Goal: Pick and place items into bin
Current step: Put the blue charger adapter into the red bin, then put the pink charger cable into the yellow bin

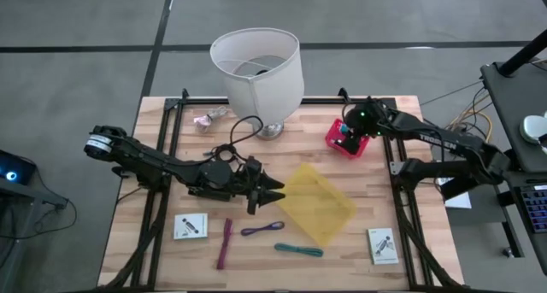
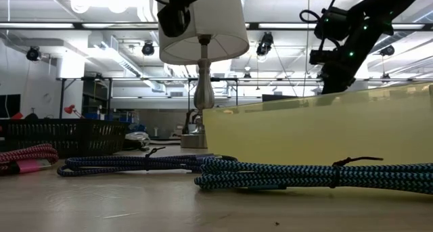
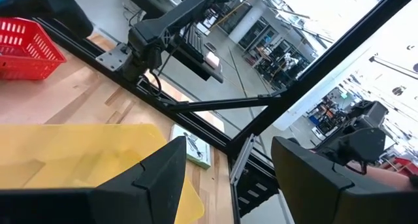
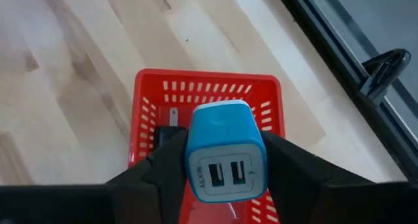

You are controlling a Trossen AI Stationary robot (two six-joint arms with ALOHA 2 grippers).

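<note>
A blue USB charger point(image 4: 225, 152), clamped in your right gripper point(image 4: 225, 162), hangs directly over the red basket point(image 4: 208, 96). Lower it straight down before letting go; the rim is close all round. Your left gripper point(image 1: 272, 190), fingers apart and empty, waits beside the yellow bin point(image 1: 320, 206).

Three cables point(image 1: 262, 230), two white packets point(image 1: 191, 227), one red basket point(image 1: 347, 138), one lamp point(image 1: 257, 70).

Little readable text shows; the white packets point(image 1: 191, 227) carry print too small to read, and the blue charger point(image 4: 226, 151) shows the lettering AILKIN.
</note>
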